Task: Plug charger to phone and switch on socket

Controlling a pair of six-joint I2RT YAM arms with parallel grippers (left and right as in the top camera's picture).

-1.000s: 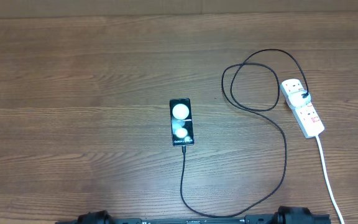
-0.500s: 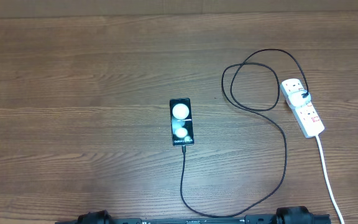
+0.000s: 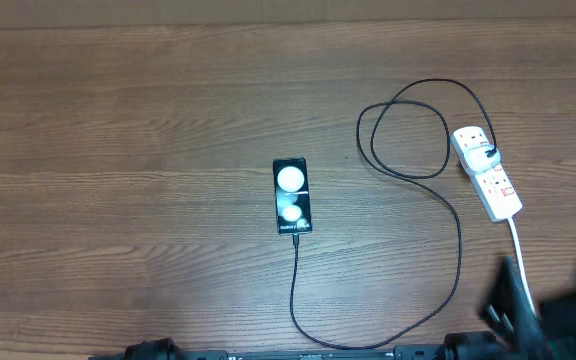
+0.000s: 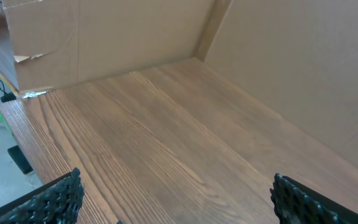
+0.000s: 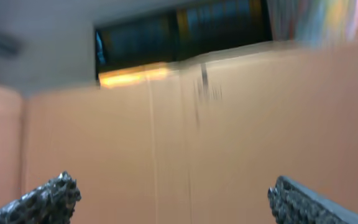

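Note:
The black phone (image 3: 291, 196) lies flat at the table's middle, two white glares on its face. The thin black charger (image 3: 458, 250) cable meets the phone's near edge, curves along the front and loops back to a black plug on the white socket (image 3: 488, 172) strip at the right. My right gripper (image 3: 553, 290) is a blurred dark shape near the front right edge, close to the strip's white cord (image 3: 521, 262). In its wrist view the right gripper (image 5: 176, 202) is open and empty. My left gripper (image 4: 176, 199) is open over bare wood, holding nothing.
Cardboard walls (image 4: 278, 56) enclose the wooden table (image 3: 118, 150) at the back and side. The right wrist view is blurred, showing a cardboard wall (image 5: 229, 124) and a dark opening above. The arm bases (image 3: 468, 348) sit at the front edge.
My right arm has come into the overhead view at the front right, blurred with motion. Phone, cable and strip have not moved.

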